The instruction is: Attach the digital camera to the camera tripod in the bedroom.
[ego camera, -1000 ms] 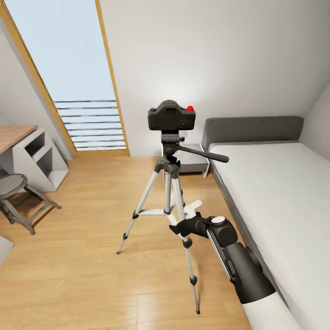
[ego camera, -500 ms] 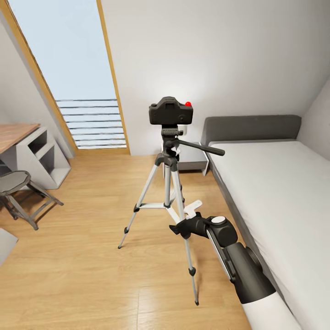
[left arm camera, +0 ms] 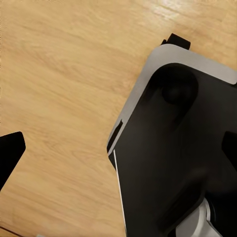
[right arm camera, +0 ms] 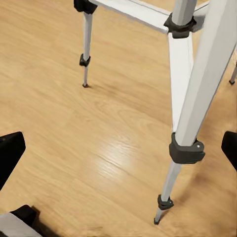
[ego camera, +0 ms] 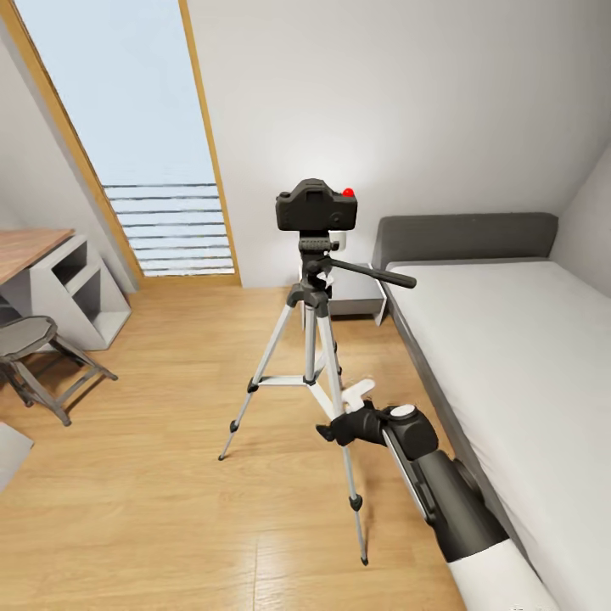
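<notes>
The digital camera [ego camera: 316, 206], black with a red button on top, sits on the head of the camera tripod [ego camera: 310, 339]. The tripod stands upright on the bedroom's wood floor, its pan handle pointing right toward the bed. My right gripper [ego camera: 341, 412] hangs low beside the tripod's near leg, open and empty, well below the camera. In the right wrist view the silver tripod legs [right arm camera: 197, 89] run down to the floor between the spread fingers [right arm camera: 10, 155]. My left gripper [left arm camera: 118, 153] is open over floor and a dark part of my own body [left arm camera: 173, 148].
A grey bed [ego camera: 509, 339] with a white mattress fills the right side, a grey nightstand [ego camera: 356, 293] behind the tripod. At the left stand a white shelf unit [ego camera: 72, 293] and a grey stool [ego camera: 34, 348]. A tall window [ego camera: 127, 127] is at the back left.
The head view pulled back slightly from the tripod, then held. My right gripper has dropped a little lower beside the tripod leg. Camera and tripod stay put.
</notes>
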